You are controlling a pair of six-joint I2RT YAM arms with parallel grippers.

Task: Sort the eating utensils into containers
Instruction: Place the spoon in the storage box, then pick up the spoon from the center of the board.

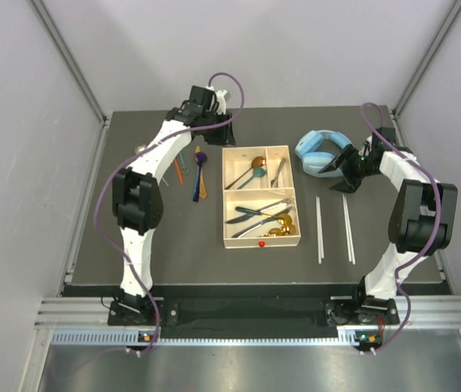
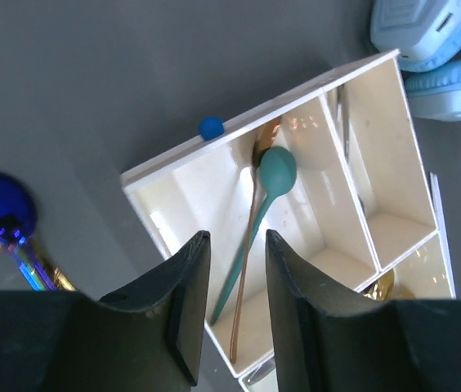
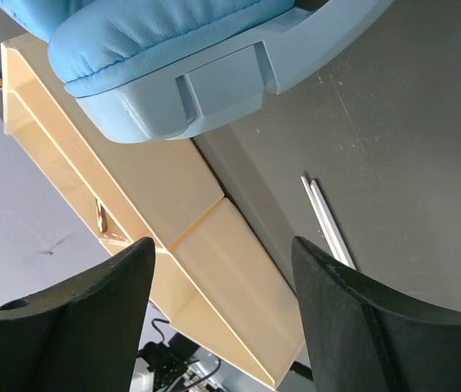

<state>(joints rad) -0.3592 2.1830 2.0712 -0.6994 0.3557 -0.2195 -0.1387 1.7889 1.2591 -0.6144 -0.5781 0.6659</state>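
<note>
The cream tray [image 1: 224,214] lies mid-table. A teal spoon [image 2: 278,171] and a copper-gold spoon [image 2: 245,269] lie in its far-left small compartment. My left gripper [image 2: 237,241] hovers over that compartment's left end, open, with nothing between its fingers; the top view shows this gripper [image 1: 227,137] at the tray's far-left corner. Dark-and-silver cutlery and gold spoons [image 1: 278,229] fill the large near compartment. A purple spoon [image 1: 200,160] and an orange one [image 1: 179,169] lie left of the tray. Pale chopsticks [image 1: 320,230] lie to its right. My right gripper [image 1: 346,181] is open and empty beside the headphones.
Light-blue headphones [image 1: 320,151] sit right of the tray's far end, filling the top of the right wrist view [image 3: 173,57]. A second chopstick pair [image 1: 348,227] lies further right. A blue dot [image 2: 211,127] marks the tray's far rim, a red dot [image 1: 261,243] the near rim.
</note>
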